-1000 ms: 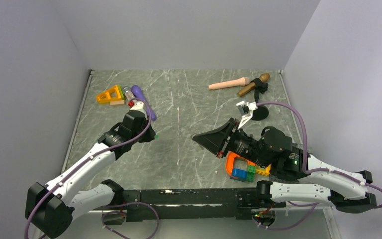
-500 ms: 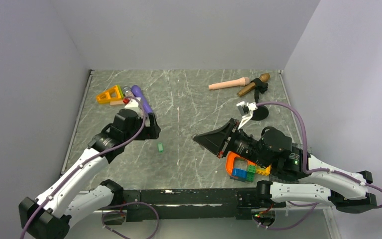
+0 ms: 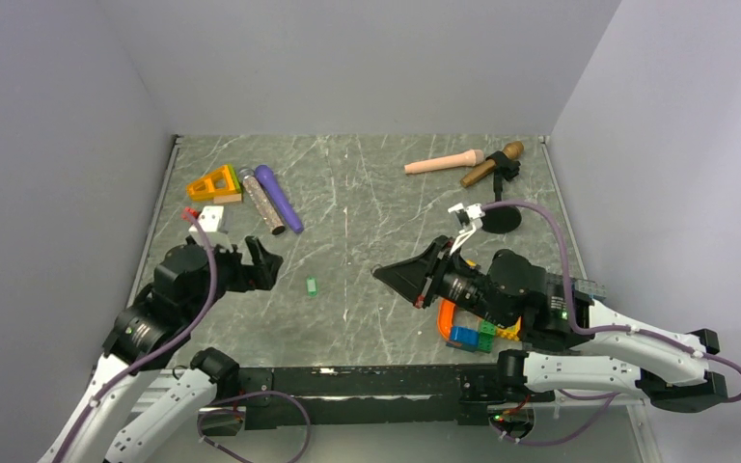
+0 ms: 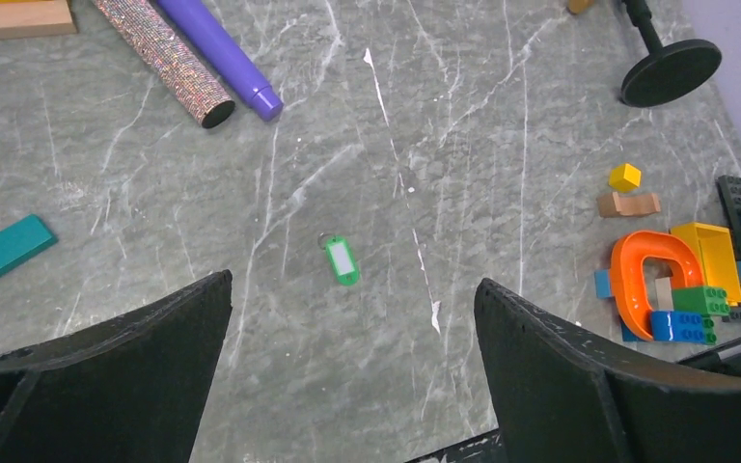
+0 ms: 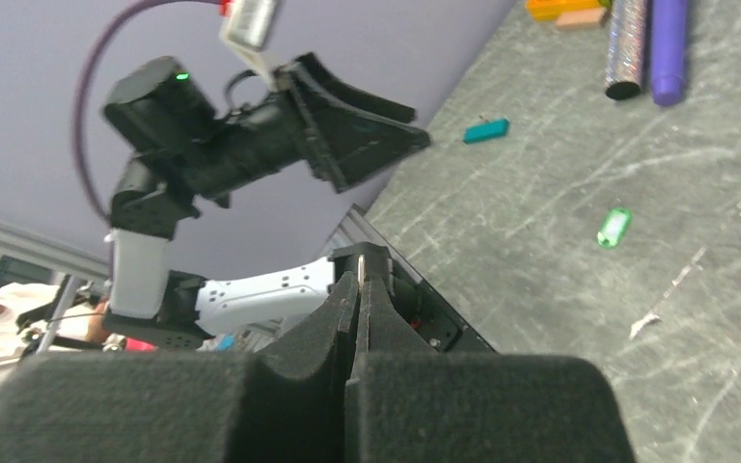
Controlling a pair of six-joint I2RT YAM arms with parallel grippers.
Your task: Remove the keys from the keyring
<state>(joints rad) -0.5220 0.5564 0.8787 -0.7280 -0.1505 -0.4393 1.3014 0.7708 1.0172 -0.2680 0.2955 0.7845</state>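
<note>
A bright green key lies flat on the grey marble table, also showing in the left wrist view as the green key. My left gripper hangs to the left of it, wide open and empty, jaws far apart above the table. A teal block lies further left; the right wrist view shows the teal block near the table edge. My right gripper is shut at mid-table. A thin silvery sliver, the keyring, is pinched at its tips.
A purple cylinder, a glittery cylinder and an orange triangle lie at the back left. Coloured building blocks with an orange arch sit under the right arm. A black round stand, pink peg and brown microphone are at the back right.
My left gripper opened and the green key dropped onto the table. The left arm then drew back to the left and nearer. The right gripper stayed shut, shifting slightly left.
</note>
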